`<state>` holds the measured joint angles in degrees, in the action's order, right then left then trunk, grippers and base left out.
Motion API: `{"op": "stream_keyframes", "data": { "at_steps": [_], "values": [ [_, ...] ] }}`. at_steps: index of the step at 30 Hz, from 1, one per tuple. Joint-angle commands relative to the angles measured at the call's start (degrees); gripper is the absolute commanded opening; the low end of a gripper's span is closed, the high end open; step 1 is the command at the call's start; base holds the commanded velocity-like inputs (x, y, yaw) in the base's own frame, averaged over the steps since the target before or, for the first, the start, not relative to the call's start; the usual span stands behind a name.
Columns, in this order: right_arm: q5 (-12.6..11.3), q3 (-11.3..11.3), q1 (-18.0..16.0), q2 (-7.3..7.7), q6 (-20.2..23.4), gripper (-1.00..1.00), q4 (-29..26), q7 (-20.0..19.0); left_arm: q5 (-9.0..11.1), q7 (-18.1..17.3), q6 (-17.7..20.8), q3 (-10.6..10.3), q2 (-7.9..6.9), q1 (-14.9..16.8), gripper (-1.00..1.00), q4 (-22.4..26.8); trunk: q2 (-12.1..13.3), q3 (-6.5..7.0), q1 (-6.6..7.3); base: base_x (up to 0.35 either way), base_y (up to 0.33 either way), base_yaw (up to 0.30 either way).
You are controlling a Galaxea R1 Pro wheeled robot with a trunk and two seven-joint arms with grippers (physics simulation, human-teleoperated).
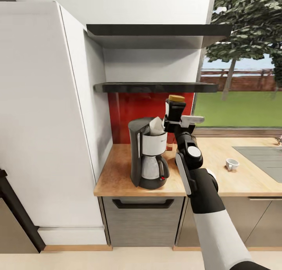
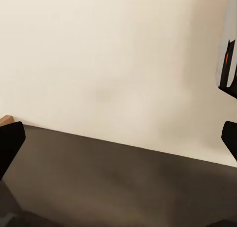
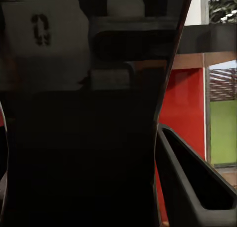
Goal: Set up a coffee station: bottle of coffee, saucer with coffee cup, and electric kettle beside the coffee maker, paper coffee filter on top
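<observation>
light-wood countertop point(image 1: 219, 183) lies partly hidden by the right arm between black drip coffee maker point(image 1: 148, 154) and small white cup point(image 1: 232, 164). thin black wall shelf point(image 1: 152, 87) caps headroom above the machine; tall white cabinet side point(image 1: 88, 105) blocks the left.

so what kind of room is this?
A home kitchen, most likely: light-wood countertop over grey cabinet fronts, a coffee maker on it, a sink under a garden window, and black wall shelves above.

The right gripper point(image 1: 175, 123) covers the lower part of the bottle of coffee point(image 1: 174, 107), hiding its label. In the right wrist view the bottle point(image 3: 79, 113) is a dark blur, cut off by the picture's edges. The coffee maker point(image 1: 149, 154) hides the lower part of the paper coffee filter point(image 1: 156, 125). Right of the coffee maker, the picture's edge cuts off the table point(image 1: 243, 176).
</observation>
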<state>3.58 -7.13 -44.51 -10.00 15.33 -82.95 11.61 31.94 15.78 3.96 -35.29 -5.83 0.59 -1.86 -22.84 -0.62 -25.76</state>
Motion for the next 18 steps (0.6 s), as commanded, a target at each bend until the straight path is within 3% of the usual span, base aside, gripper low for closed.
{"op": "stream_keyframes", "data": {
  "at_steps": [1, 11, 18],
  "values": [
    [0.3, -0.1, 0.4, 0.00, 0.4, -1.00, -0.6, 0.3, 0.3, 0.1, 0.3, -0.5, 0.01, 0.0, 1.00, 0.0, -0.1, -0.06, -0.03, 0.000, 0.000, 0.000],
    [0.2, -0.1, 1.6, 0.00, 0.4, -1.00, -1.7, 0.3, 0.3, 0.2, 0.3, -0.5, 0.03, 0.0, 1.00, 0.0, -0.1, -0.06, -0.03, 0.000, 0.000, 0.068],
    [0.3, -0.2, 1.7, 0.00, 0.4, -1.00, -1.7, 0.3, 0.2, 0.2, 0.3, -0.5, 0.11, 0.0, 1.00, 0.1, -0.1, -0.06, -0.03, 0.000, 0.000, 0.246]
  ]
}}
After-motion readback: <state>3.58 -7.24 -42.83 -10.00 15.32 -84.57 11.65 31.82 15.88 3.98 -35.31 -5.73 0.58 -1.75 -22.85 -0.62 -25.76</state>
